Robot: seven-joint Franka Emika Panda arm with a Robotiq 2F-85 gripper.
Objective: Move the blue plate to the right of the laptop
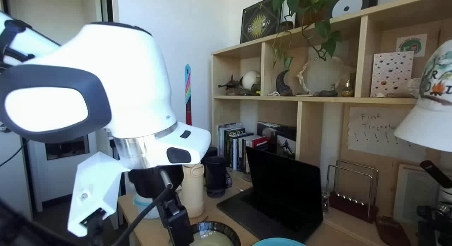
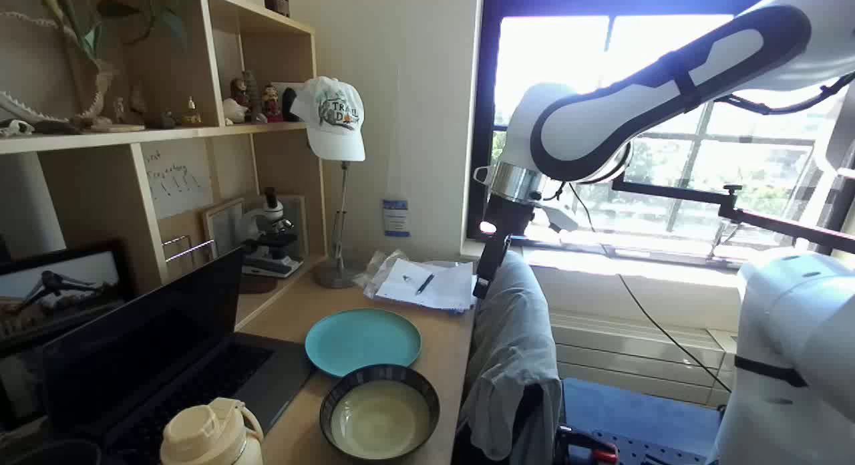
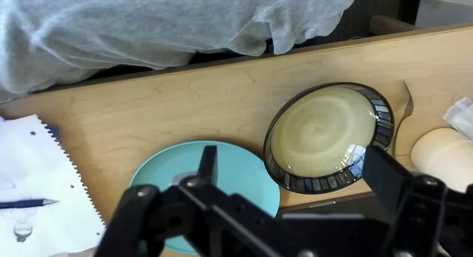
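The blue plate lies flat on the desk beside the laptop's front corner. Its rim shows at the bottom edge of an exterior view, and it shows in the wrist view, partly hidden by a finger. The black laptop stands open; its dark edge shows in the wrist view behind the gripper. My gripper is open and empty, its fingers wide apart. It is above the desk; in an exterior view it hangs near the desk edge. In the wrist view one finger overlaps the plate, the other the dark-rimmed bowl.
The dark-rimmed bowl sits close against the plate; whether they touch is unclear. A fork and cream bottle are beyond it. Papers with a pen lie past the plate. A cloth-covered chair stands at the desk edge.
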